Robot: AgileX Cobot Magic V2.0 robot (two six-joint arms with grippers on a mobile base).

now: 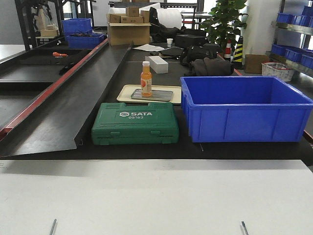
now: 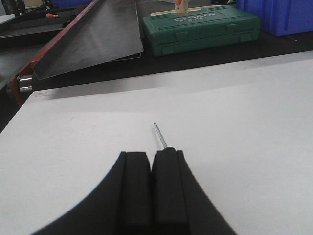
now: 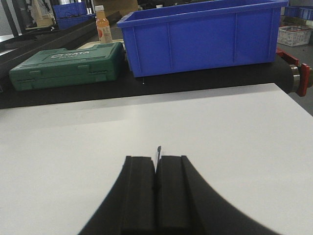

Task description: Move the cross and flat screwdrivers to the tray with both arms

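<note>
My left gripper (image 2: 150, 155) is shut and empty; beyond it on the table lies a screwdriver. Its thin round metal shaft (image 2: 159, 135) pokes forward past the right finger over the white table; the tip type is too small to tell. My right gripper (image 3: 156, 159) is shut and empty too; beyond it on the table lies a second screwdriver, of which only a short flat-looking tip (image 3: 158, 151) shows past the fingers. In the front view only the two shafts show, at the bottom left (image 1: 53, 226) and bottom right (image 1: 244, 227). The beige tray (image 1: 126, 93) lies beyond the green case and also shows in the right wrist view (image 3: 88, 45).
A green SATA tool case (image 1: 135, 123) and a large blue bin (image 1: 244, 107) stand on the black bench behind the white table (image 1: 156, 196). An orange bottle (image 1: 145, 78) and a metal plate (image 1: 152, 95) sit on the tray. A sloped black panel (image 1: 73, 98) rises at left.
</note>
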